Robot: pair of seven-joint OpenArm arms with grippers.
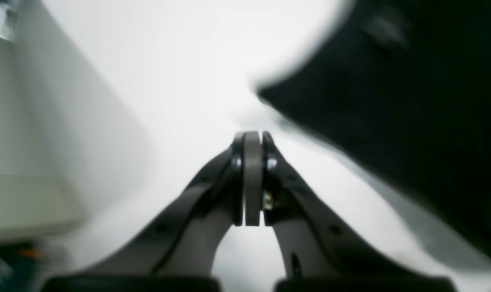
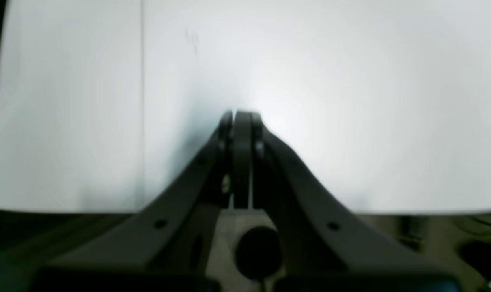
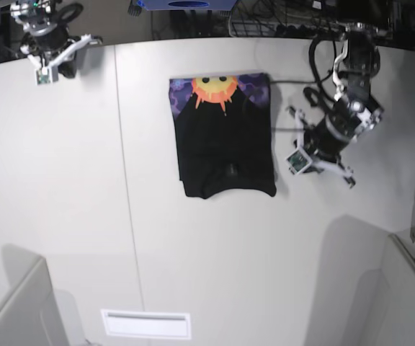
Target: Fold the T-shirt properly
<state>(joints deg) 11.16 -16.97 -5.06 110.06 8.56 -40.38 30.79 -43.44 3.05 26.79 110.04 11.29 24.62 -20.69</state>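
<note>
While the folded T-shirt [image 3: 225, 140] is laid flat on the white surface [image 3: 193, 252], both tools — left tool [image 1: 251, 136], right tool [image 2: 239, 113] — are seen fully closed, nothing gripped.

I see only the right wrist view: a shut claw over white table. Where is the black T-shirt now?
Observer: The black cloth T-shirt lies folded into a rectangle near the far middle of the white table, in the base view.
Operator: Which side shows?
Observer: A yellow-orange sun face print on purple shows along its far edge; the rest is plain black.
Operator: Does the left claw hold it?
Observer: No. The left claw is shut on nothing, beside the shirt's edge.
Operator: And my right claw?
Observer: The right claw sits at the table's far corner, away from the shirt.
</note>
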